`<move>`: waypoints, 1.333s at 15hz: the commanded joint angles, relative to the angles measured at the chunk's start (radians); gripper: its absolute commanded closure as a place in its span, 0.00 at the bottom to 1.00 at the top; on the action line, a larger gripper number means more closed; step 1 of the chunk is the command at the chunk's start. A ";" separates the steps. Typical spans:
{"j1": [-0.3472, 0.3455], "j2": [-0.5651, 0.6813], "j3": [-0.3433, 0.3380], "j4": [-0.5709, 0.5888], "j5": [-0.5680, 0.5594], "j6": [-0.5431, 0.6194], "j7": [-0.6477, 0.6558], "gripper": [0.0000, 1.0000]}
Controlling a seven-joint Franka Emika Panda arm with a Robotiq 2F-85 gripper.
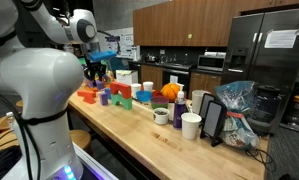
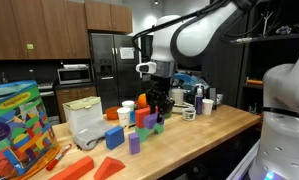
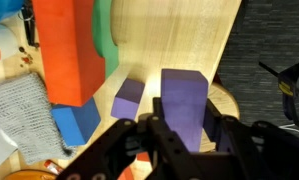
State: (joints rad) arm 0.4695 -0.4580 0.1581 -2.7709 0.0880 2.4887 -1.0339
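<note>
Gripper (image 3: 181, 140) straddles tall purple block (image 3: 184, 100), closed on it.

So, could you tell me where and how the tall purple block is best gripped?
Probably from above, across its two flat side faces near the top. The tall purple block is held above the wooden counter in the gripper, fingers on either side. A smaller purple block lies below it.

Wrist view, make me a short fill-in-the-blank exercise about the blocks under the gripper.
1. The tall block nearest the gripper is colored ____.
2. The big block at upper left is ____.
3. The other blocks stand on a ____ countertop.

Missing words: purple; orange; wooden
</note>
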 commanded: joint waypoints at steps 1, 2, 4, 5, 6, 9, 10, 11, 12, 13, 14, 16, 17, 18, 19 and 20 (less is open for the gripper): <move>-0.014 -0.095 -0.069 -0.010 0.001 -0.057 -0.016 0.85; -0.024 -0.108 -0.083 -0.010 -0.004 -0.063 -0.014 0.85; -0.039 -0.133 -0.114 -0.008 -0.005 -0.084 -0.018 0.85; -0.048 -0.142 -0.124 -0.008 -0.008 -0.090 -0.018 0.85; -0.059 -0.151 -0.133 -0.008 -0.015 -0.095 -0.020 0.85; -0.082 -0.145 -0.157 -0.007 -0.028 -0.085 -0.037 0.85; -0.087 -0.138 -0.161 -0.004 -0.030 -0.077 -0.045 0.85; -0.092 -0.130 -0.166 -0.003 -0.032 -0.069 -0.053 0.85; -0.097 -0.123 -0.167 -0.002 -0.035 -0.062 -0.059 0.85; -0.102 -0.118 -0.167 -0.001 -0.039 -0.063 -0.062 0.85; -0.107 -0.112 -0.165 0.000 -0.044 -0.063 -0.061 0.85; -0.110 -0.111 -0.163 0.000 -0.050 -0.068 -0.058 0.85; -0.111 -0.110 -0.161 0.000 -0.051 -0.068 -0.058 0.85; -0.110 -0.108 -0.159 0.000 -0.053 -0.069 -0.056 0.85; -0.108 -0.105 -0.158 0.000 -0.054 -0.065 -0.056 0.85; -0.107 -0.102 -0.156 0.000 -0.055 -0.062 -0.055 0.85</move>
State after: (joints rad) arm 0.3685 -0.5665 0.0006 -2.7727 0.0481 2.4165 -1.0765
